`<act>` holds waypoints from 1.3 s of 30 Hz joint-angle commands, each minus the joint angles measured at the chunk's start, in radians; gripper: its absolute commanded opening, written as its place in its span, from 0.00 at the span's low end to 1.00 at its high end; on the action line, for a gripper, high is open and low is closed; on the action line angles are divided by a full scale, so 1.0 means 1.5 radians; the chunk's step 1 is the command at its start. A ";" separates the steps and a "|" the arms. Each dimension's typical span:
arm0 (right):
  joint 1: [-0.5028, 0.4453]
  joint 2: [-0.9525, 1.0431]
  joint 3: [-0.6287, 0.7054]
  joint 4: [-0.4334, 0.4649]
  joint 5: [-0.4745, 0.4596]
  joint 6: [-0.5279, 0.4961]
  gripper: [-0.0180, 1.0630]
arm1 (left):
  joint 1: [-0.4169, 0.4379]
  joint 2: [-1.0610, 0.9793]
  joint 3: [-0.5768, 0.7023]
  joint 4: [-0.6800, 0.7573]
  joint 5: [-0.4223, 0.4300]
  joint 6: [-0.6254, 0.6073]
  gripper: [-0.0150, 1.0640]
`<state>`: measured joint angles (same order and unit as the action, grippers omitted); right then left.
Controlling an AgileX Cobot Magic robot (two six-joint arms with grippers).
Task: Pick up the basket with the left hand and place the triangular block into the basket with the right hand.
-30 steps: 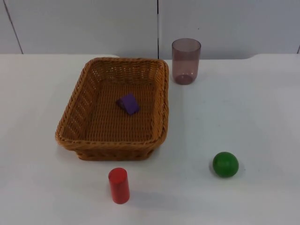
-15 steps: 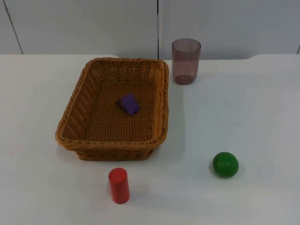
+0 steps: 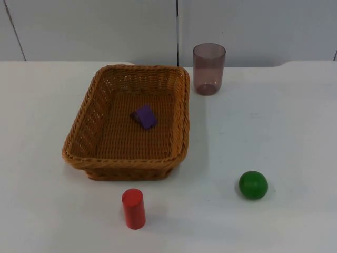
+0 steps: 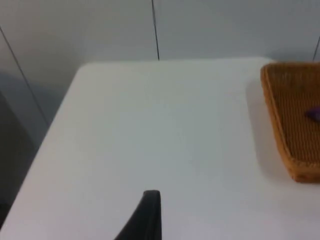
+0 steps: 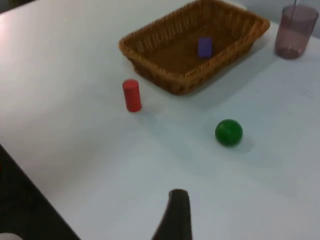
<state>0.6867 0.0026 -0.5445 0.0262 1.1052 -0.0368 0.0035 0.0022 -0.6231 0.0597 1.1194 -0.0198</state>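
The wicker basket (image 3: 129, 124) sits flat on the white table (image 3: 274, 132), left of the middle and reaching back toward the far edge by the grey partition wall (image 3: 95, 29). Inside it, on the woven floor and a little toward the far side, lies the purple triangular block (image 3: 144, 116), touching none of the basket's walls. So the block is in, and the basket is down on the table top with nothing gripping it.

Just off the basket's far right corner stands a smoky translucent cup (image 3: 209, 69), upright, close to the rim but apart from it. Near the front edge, a red cylinder (image 3: 134, 208) stands upright just in front of the basket's near wall. A green ball (image 3: 253, 185) rests well to the right of the cylinder, out on open table.

The left gripper (image 4: 147, 215) hangs over bare table off the basket's left side, well away from the rim; whether it is spread or pressed together cannot be told. The right gripper (image 5: 176, 215) hangs above the table's front right area, short of the green ball, its state equally unclear.
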 commanded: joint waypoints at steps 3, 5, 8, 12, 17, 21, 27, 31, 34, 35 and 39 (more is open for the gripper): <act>-0.001 -0.002 0.020 -0.001 -0.017 0.016 0.66 | -0.002 -0.001 0.064 -0.001 -0.016 -0.010 0.89; -0.001 -0.002 0.020 -0.002 -0.017 0.016 0.66 | -0.002 -0.001 0.086 -0.013 -0.029 -0.007 0.89; -0.001 -0.002 0.020 -0.002 -0.017 0.016 0.66 | -0.002 -0.001 0.085 -0.010 -0.029 -0.007 0.89; -0.001 -0.002 0.020 -0.002 -0.017 0.016 0.66 | -0.002 -0.001 0.085 -0.010 -0.029 -0.007 0.89; -0.001 -0.002 0.020 -0.002 -0.017 0.016 0.66 | -0.002 -0.001 0.085 -0.010 -0.029 -0.007 0.89; -0.001 -0.002 0.020 -0.002 -0.017 0.016 0.66 | -0.002 -0.001 0.085 -0.021 -0.029 -0.007 0.89; -0.001 -0.002 0.020 0.001 -0.017 0.012 0.66 | -0.002 -0.001 0.085 -0.040 -0.029 -0.007 0.90; -0.001 -0.002 0.020 0.001 -0.017 0.012 0.72 | -0.002 -0.001 0.085 -0.040 -0.029 -0.007 0.99; -0.001 -0.002 0.020 0.001 -0.017 0.012 0.95 | -0.002 -0.001 0.085 -0.040 -0.029 -0.007 0.99; -0.001 -0.002 0.020 0.001 -0.017 0.012 0.99 | -0.002 -0.001 0.085 -0.040 -0.029 -0.007 0.99; -0.001 -0.002 0.020 0.001 -0.017 0.012 0.99 | -0.002 -0.001 0.085 -0.040 -0.029 -0.007 0.99</act>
<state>0.6867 0.0026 -0.5219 0.0262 1.0945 -0.0157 0.0035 0.0022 -0.4997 0.0120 1.0855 -0.0262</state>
